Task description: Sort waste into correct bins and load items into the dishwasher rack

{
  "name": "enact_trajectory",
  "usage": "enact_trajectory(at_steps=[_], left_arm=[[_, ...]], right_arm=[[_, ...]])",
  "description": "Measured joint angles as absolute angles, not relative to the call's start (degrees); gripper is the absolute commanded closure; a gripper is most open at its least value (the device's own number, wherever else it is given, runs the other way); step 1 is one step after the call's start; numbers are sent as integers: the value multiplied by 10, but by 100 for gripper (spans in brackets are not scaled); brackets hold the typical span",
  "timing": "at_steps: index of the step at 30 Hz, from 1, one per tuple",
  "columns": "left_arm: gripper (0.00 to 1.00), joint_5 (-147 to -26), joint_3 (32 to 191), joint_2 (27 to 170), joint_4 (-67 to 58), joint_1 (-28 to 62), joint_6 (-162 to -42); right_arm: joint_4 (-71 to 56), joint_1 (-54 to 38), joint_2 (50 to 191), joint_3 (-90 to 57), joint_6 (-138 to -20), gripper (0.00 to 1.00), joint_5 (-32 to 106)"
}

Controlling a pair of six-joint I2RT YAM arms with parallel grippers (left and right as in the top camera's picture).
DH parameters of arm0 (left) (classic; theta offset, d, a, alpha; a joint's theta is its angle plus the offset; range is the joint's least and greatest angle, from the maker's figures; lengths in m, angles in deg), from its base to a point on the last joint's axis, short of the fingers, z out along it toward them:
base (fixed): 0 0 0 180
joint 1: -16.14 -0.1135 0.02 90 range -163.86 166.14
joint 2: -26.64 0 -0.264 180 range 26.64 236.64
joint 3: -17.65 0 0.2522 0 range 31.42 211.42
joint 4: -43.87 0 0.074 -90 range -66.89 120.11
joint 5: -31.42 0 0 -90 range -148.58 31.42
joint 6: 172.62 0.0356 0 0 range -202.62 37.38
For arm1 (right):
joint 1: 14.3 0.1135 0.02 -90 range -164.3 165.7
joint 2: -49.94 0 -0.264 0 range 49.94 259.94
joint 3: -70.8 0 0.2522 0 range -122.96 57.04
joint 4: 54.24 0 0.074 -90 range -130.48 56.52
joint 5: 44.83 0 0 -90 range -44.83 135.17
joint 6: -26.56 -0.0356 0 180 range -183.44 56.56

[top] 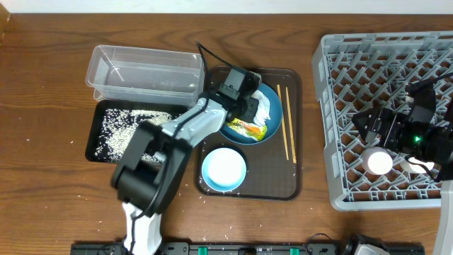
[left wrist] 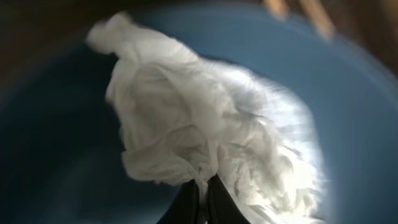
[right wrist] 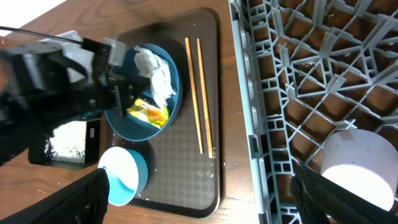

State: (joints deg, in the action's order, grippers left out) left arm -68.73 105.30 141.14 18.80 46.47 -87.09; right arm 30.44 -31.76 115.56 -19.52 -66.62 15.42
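My left gripper (left wrist: 202, 193) is shut on the crumpled white tissue (left wrist: 186, 118) over the round blue plate (top: 260, 132), which lies on the brown tray (top: 294, 127). The snack wrapper (top: 249, 129) lies on the plate beside the tissue (top: 262, 108). Chopsticks (top: 287, 120) lie at the tray's right. The white bowl (top: 224, 168) stands at the tray's front. Rice grains (top: 124, 124) lie in the black tray (top: 99, 150), behind it the clear tub (top: 145, 71). My right gripper (right wrist: 199, 199) is open above the grey rack's (top: 354, 71) edge, next to a white cup (top: 379, 161) in the rack.
A few rice grains lie on the wooden table near its front edge (top: 226, 228). In the right wrist view, the rack's lattice wall (right wrist: 255, 124) runs between the brown tray and the white cup (right wrist: 357, 168). The pink cup is out of view.
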Motion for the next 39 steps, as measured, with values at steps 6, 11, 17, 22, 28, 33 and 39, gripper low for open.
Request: enact_trajectory(at_steps=[6, 11, 17, 22, 28, 33, 39], left_arm=[[94, -656, 1052, 1259, 161, 436, -873], [94, -588, 1058, 1200, 122, 374, -871], [59, -547, 1058, 1252, 136, 289, -866], [23, -542, 1057, 1291, 151, 248, -866], [19, -594, 1055, 1264, 93, 267, -867], [19, -629, 1054, 1183, 6, 346, -867], [23, -646, 1047, 1170, -46, 463, -863]], right_arm=[[304, -318, 1156, -195, -666, 8, 154], [304, -318, 1156, -195, -666, 8, 154], [304, -318, 1156, -195, -666, 8, 154], [304, -318, 1156, -195, -666, 8, 154], [305, -318, 1156, -195, -666, 8, 154], [305, -318, 1156, -195, -666, 8, 154], [309, -318, 1156, -195, -666, 7, 154]])
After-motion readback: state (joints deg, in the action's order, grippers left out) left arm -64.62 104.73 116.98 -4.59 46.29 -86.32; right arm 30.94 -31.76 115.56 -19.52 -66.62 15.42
